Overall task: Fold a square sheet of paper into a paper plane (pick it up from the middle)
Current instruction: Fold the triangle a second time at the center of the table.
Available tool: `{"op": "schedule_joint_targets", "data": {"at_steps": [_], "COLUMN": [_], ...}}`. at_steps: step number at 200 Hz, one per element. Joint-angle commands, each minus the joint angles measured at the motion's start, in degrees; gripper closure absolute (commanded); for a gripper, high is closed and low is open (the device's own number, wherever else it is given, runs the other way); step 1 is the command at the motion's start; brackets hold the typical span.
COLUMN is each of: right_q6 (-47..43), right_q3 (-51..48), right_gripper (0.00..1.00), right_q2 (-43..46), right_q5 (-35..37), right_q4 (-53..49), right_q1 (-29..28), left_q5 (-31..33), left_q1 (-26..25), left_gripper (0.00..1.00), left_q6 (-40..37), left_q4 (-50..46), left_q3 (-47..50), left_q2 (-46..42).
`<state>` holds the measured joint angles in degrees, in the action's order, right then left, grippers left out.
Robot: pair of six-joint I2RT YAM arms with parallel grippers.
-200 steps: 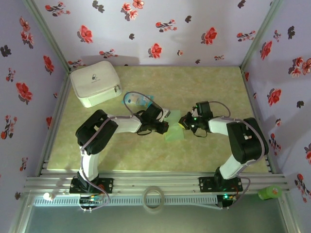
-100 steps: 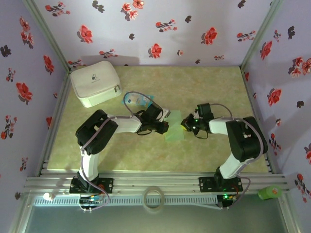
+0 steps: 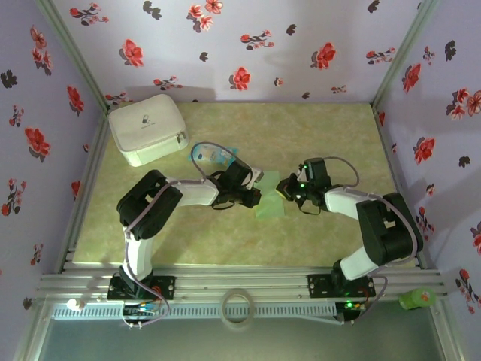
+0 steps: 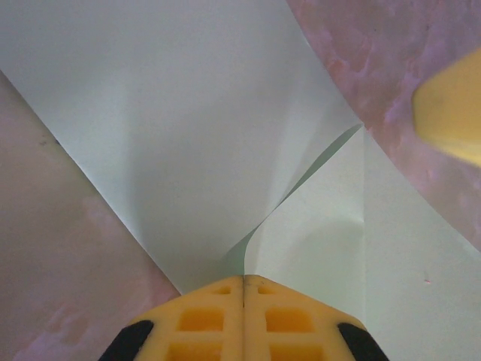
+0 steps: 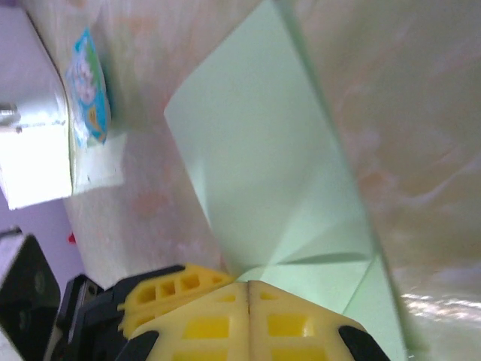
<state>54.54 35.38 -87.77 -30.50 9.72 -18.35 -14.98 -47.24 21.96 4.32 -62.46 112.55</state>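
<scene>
While the left jaws sit shut on nothing, seemingly pressing the square sheet of paper [image 3: 269, 204] to the desk [image 3: 316, 135], 1 sliding tip could skew your crease.

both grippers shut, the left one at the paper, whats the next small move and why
Probably slide the shut left gripper forward along the fold to press it flat: the paper bulges there, with a dark gap between its layers. The right gripper, also shut, is moving above the paper.

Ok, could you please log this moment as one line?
left gripper: shut, tip at paper | right gripper: shut, moving above paper | paper: partly folded, on table
</scene>
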Motion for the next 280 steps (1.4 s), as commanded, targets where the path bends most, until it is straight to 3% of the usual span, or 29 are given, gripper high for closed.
{"op": "schedule_joint_targets", "data": {"at_steps": [1, 97, 131, 162, 183, 193, 224, 257, 280], "right_q6": [0.41, 0.23, -3.86, -4.51, -3.74, -3.68, -3.24, -2.78, -2.6], "right_q3": [0.88, 1.1, 1.28, 0.84, 0.63, 0.75, 0.9, 0.83, 0.7], "right_gripper": [0.98, 1.0, 1.0, 1.0, 1.0, 1.0, 1.0, 1.0, 1.0], "right_q2": [-1.42, -6.92, -7.36, -8.78, -8.83, -8.56, -8.53, -9.16, -8.94], "right_q5": [-2.42, -3.48, 2.13, 2.73, 2.79, 3.08, 2.82, 2.38, 2.55], "right_q4": [-1.3, 0.67, -6.96, -7.96, -7.78, -8.03, -7.45, -6.76, -6.8], "right_q1": [-1.91, -3.22, -3.18, -3.11, -3.13, -3.1, -3.16, -3.14, -3.13], "left_q5": [1.98, 1.93, 1.93, 2.19, 2.43, 3.73, 5.58, 0.85, -6.05], "left_q1": [-0.04, -0.04, 0.0, 0.13, 0.26, 0.31, 0.38, 0.3, 0.14], "left_gripper": [1.0, 1.0, 1.0, 1.0, 0.9, 0.8, 0.75, 0.79, 0.91], "left_q6": [-1.13, -1.21, -0.88, -1.22, -0.57, 0.1, 2.93, 8.97, 14.33], "left_q4": [-4.05, -4.49, -4.28, -5.35, -6.61, -8.01, -10.44, -10.66, -10.41], "left_q3": [1.48, 0.81, 0.75, -0.83, -2.32, -3.11, -3.83, -3.21, -3.39], "left_q2": [0.98, 1.4, 0.95, -0.14, -1.29, -2.09, -5.49, -8.02, -7.92]}}
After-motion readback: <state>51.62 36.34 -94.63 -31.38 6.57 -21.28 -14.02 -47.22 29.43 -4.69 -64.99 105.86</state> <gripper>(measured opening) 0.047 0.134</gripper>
